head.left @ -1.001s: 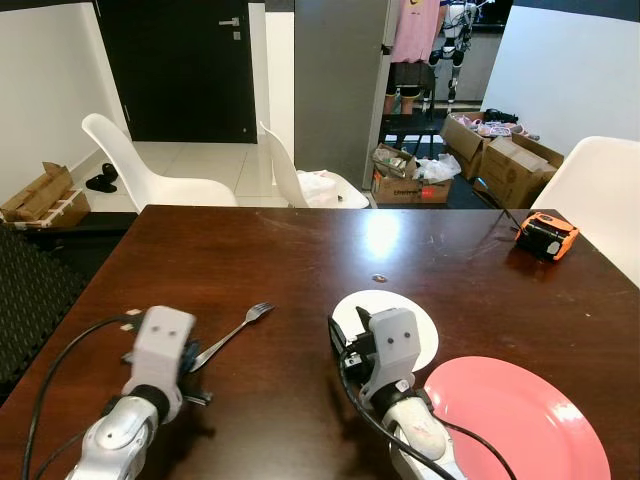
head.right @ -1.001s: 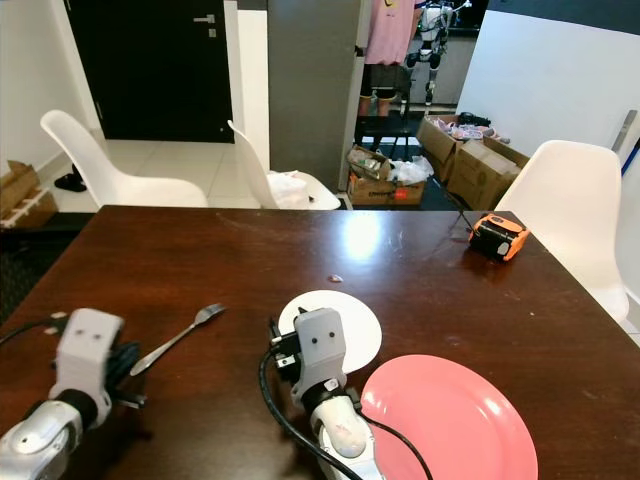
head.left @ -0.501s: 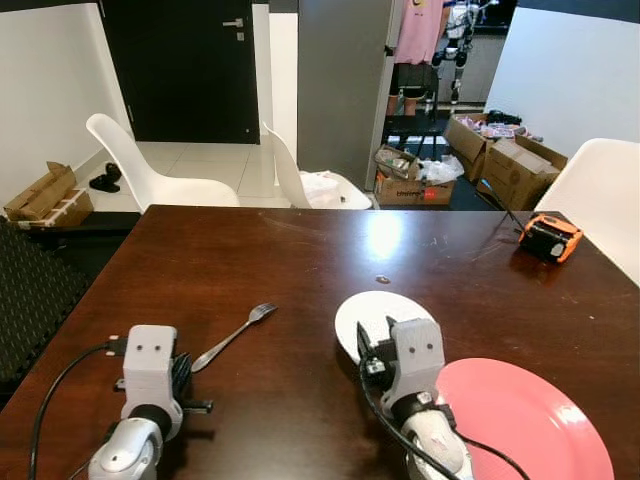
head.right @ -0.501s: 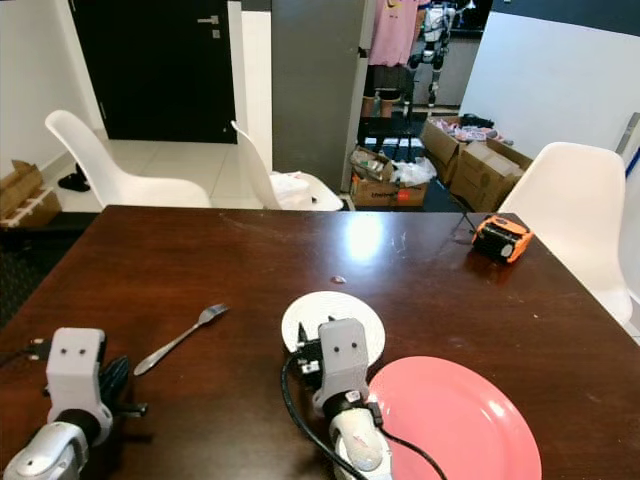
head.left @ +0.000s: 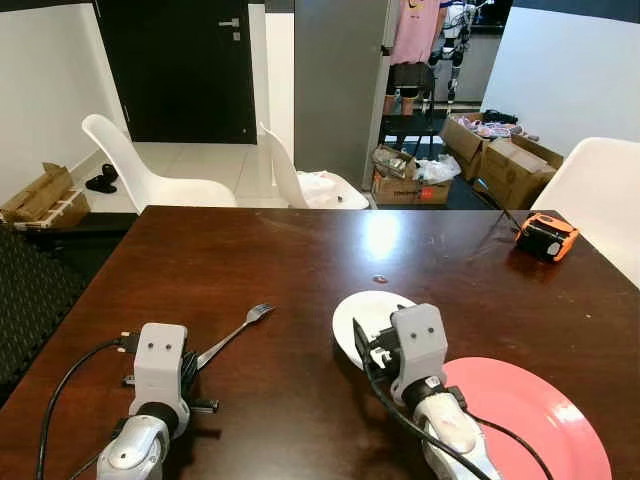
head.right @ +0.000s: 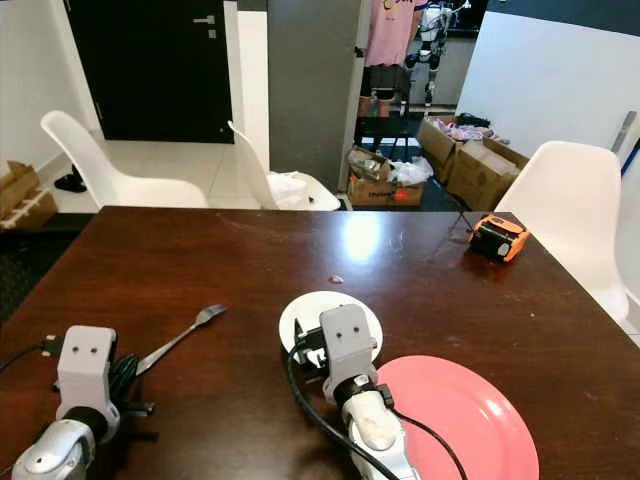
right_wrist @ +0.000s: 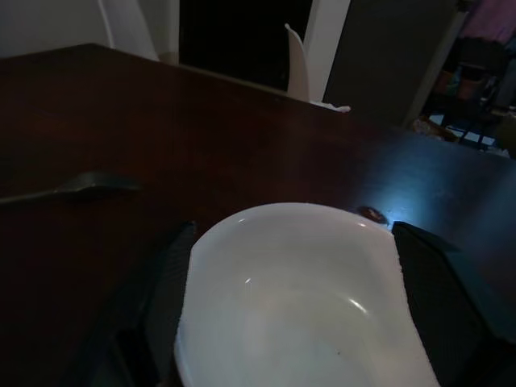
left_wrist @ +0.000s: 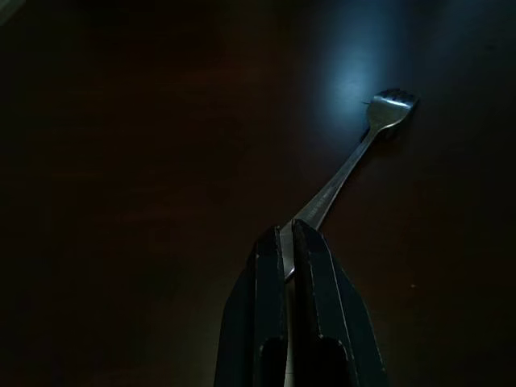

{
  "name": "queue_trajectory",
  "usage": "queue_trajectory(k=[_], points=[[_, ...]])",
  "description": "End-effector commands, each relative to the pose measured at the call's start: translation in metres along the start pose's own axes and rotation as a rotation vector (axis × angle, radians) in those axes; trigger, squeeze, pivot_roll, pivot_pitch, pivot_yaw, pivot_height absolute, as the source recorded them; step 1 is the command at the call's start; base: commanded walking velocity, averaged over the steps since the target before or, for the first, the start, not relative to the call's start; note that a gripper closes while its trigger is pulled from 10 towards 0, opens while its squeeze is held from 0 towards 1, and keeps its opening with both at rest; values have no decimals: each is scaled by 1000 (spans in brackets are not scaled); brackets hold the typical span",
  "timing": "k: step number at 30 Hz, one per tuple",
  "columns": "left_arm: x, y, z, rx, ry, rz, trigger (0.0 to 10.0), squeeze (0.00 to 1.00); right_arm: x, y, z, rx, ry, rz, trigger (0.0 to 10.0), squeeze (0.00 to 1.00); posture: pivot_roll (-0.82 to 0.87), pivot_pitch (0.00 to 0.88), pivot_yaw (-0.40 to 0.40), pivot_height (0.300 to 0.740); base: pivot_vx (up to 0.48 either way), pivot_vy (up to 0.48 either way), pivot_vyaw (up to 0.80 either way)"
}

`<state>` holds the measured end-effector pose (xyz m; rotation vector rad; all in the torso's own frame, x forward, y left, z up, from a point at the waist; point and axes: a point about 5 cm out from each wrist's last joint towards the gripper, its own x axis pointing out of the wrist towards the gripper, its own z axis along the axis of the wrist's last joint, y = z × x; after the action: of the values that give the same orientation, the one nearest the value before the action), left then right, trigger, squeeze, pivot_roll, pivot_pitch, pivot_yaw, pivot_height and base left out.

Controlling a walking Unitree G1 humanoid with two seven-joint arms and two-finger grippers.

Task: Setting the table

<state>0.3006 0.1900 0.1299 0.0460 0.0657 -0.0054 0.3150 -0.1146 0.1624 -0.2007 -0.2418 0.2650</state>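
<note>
The left gripper (left_wrist: 292,242) is over the handle end of the fork (left_wrist: 348,171), its two black fingers nearly closed above the metal — a low, end-on position that is letting the tines lie out ahead on the dark wooden table (head.left: 300,250), toward the far side. The right gripper (right_wrist: 290,322) is straddling the small white bowl (right_wrist: 290,282) with its fingers spread wide on either side of the rim; whether they are actually touching the bowl is hard to tell in the dim wrist view. The bowl is sitting near the middle of the table, just beside the pink plate (head.left: 530,420), which is lying toward the near right corner — the pieces of one place setting grouped close together. An orange tape measure (head.left: 545,236) is resting by the far right edge.
</note>
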Motion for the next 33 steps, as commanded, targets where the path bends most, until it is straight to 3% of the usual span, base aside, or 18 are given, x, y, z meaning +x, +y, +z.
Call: queue_trajectory(k=[1,2,9,19,20,21,22,33], points=[[-3,-1,-6,16,15,-3,10000,0,-6,4,-6,-26,47,31,10000,1000,24,120,73,740,0,0,0],[-2,-2,-6,19,14,-7,10000,0,-9,7,-9,-58,77,61,10000,0,23,120,74,740,0,0,0],[-1,-3,-5,23,12,-14,10000,0,-19,12,-23,-116,208,151,10000,0,17,116,74,740,0,0,0],[0,-6,-4,20,7,-23,10000,0,-15,-5,-41,-71,323,112,9922,0,26,102,75,740,0,0,0],[0,-6,-4,20,7,-22,10000,0,-15,-6,-43,-58,335,110,5098,0,27,101,75,740,0,0,0],[0,-5,-4,21,7,-22,10000,0,-15,-6,-45,-52,345,111,3882,0,28,100,75,740,0,0,0],[0,-5,-4,21,6,-21,10000,0,-15,-5,-47,-46,353,117,0,0,28,99,75,740,0,0,0],[1,-5,-3,24,2,-21,10000,0,-16,0,-53,-15,356,135,0,0,30,92,77,740,0,0,0]])
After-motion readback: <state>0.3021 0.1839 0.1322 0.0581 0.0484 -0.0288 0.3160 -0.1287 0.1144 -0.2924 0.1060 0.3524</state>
